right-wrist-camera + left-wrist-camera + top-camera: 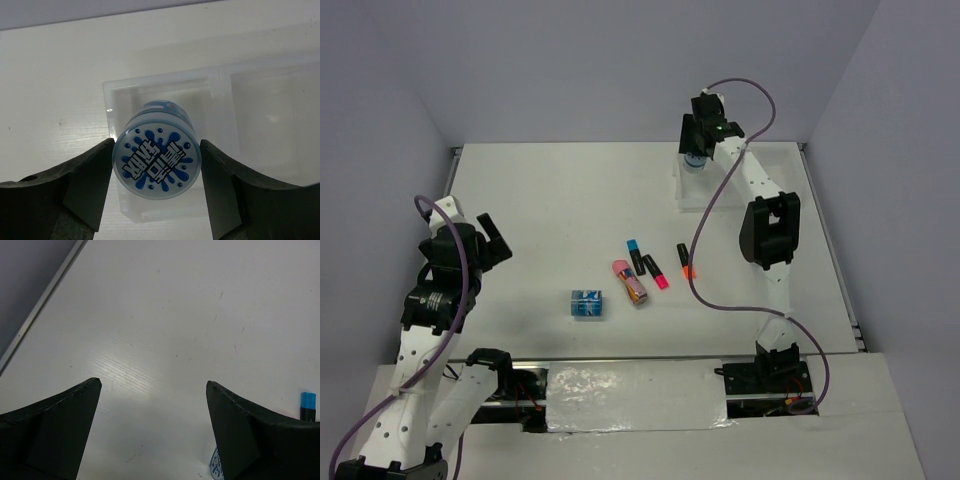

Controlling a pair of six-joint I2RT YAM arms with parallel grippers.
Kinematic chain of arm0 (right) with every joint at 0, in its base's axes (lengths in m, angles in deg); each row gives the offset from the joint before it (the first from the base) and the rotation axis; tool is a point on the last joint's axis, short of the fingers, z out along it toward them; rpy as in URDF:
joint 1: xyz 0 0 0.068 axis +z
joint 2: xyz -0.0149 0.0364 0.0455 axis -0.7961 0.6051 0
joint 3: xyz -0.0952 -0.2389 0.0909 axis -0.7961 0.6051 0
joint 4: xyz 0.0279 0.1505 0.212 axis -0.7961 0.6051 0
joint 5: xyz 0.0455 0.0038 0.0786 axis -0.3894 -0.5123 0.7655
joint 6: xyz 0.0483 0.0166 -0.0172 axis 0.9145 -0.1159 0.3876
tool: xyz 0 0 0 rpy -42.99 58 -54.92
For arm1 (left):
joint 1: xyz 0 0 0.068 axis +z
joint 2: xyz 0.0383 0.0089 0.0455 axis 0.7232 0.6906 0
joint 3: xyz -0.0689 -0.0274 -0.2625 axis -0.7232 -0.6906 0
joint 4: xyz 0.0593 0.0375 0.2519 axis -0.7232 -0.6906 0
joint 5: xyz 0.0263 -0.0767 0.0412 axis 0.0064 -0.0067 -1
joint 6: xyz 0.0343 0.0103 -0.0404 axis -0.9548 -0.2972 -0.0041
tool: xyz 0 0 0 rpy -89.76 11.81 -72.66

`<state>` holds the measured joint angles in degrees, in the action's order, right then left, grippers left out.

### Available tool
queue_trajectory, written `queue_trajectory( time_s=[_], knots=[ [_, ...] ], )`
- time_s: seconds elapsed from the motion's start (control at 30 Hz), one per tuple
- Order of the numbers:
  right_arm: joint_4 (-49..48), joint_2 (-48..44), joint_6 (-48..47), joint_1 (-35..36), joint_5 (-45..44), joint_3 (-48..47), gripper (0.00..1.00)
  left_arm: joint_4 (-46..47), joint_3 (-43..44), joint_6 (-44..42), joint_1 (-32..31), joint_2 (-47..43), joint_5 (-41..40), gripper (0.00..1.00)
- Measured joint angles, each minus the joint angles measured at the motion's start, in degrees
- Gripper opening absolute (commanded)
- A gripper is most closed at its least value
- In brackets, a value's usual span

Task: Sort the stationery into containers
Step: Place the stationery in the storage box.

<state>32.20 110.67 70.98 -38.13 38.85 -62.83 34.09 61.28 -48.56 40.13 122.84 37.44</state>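
**Desk:** How far along are you, from the top camera?

**Me:** Barely started, I'd judge. My right tool is at the left end of the tray, carrying the first roll. I see nothing lying loose in the tray. Five pieces wait on the worktop: the second roll, the pink eraser, and the blue-capped highlighter, pink-capped highlighter and orange-capped highlighter. My left tool sits well apart from them.

**Desk:** And the left wrist?

**Me:** It confirms what the top view only hints at: the left tool's jaws are spread wide over bare worktop, holding nothing. A blue cap peeks in at the right edge and a sliver of the second roll at the bottom edge.

**Desk:** Right wrist?

**Me:** This is the close look the top camera can't give. The right tool pinches the first roll by its sides, printed face toward the lens, above the tray's end compartment. It isn't released, and I can't tell whether it touches the tray floor. The neighbouring compartment looks bare.
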Motion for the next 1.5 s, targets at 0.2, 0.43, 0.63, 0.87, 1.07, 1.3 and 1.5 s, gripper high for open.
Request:
queue_trajectory(
  time_s=[0.2,0.43,0.63,0.87,1.07,1.3,1.5],
  knots=[
    [-0.5,0.8,0.0,0.0,-0.5,2.0,0.14,0.2,0.0,-0.5,0.0,0.0,0.8,0.99],
    [-1.3,1.2,0.0,0.0,-0.5,2.0,0.32,0.4,0.0,-0.5,0.0,0.0,1.1,0.99],
    [-2.5,2.2,-0.3,-0.2,-0.5,2.1,0.32,0.4,0.0,-0.5,0.0,0.0,1.9,0.99],
    [-3.4,2.7,-0.6,-0.4,-0.5,2.4,0.46,0.5,0.0,-0.5,0.0,0.0,2.4,0.99],
    [-4.9,2.7,-0.7,-0.4,-0.5,5.0,0.62,0.8,0.0,-0.5,0.0,0.0,2.5,0.99],
    [-4.9,2.8,-0.9,-0.4,0.0,5.0,0.92,1.1,0.0,-0.6,0.0,0.0,2.6,0.99],
    [-4.9,2.7,-1.6,-0.4,0.3,4.1,0.94,1.2,0.0,-0.6,0.0,0.0,2.9,0.99]
  ],
)
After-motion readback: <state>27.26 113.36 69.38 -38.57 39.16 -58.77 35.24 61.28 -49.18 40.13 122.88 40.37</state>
